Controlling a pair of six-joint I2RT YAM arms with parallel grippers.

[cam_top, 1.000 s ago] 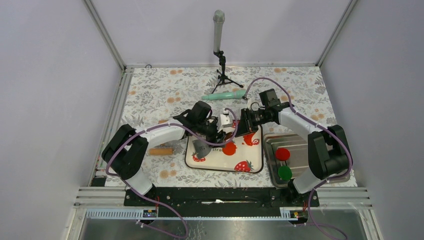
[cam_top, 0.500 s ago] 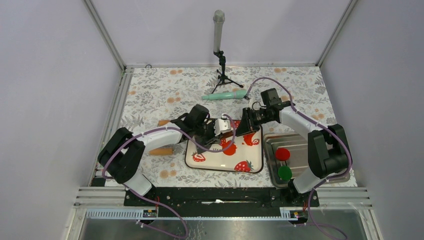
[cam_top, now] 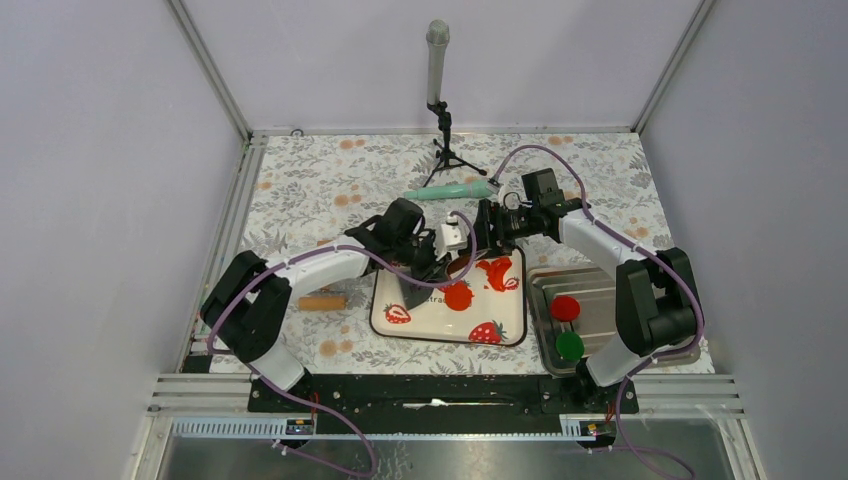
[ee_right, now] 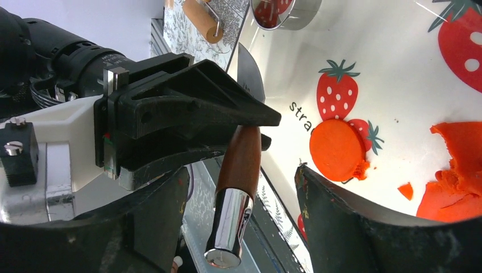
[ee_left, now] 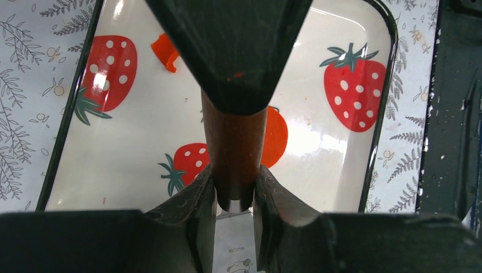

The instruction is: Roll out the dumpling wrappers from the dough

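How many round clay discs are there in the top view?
3: the orange-red disc on the strawberry tray, the crimson disc and the green disc in the metal tray beside it. More may be hidden.

One wrapper (cam_top: 459, 296), one dough sheet (cam_top: 497, 272), one wooden-handled tool (ee_left: 236, 148)

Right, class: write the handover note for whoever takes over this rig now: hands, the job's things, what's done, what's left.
Left hand: shut on the wooden-handled tool.
Right hand: open, holding nothing.
Done: one round wrapper cut, lying on the strawberry tray.
Ragged dough lies beside it on the tray.
Left: roll and cut that dough into more wrappers.
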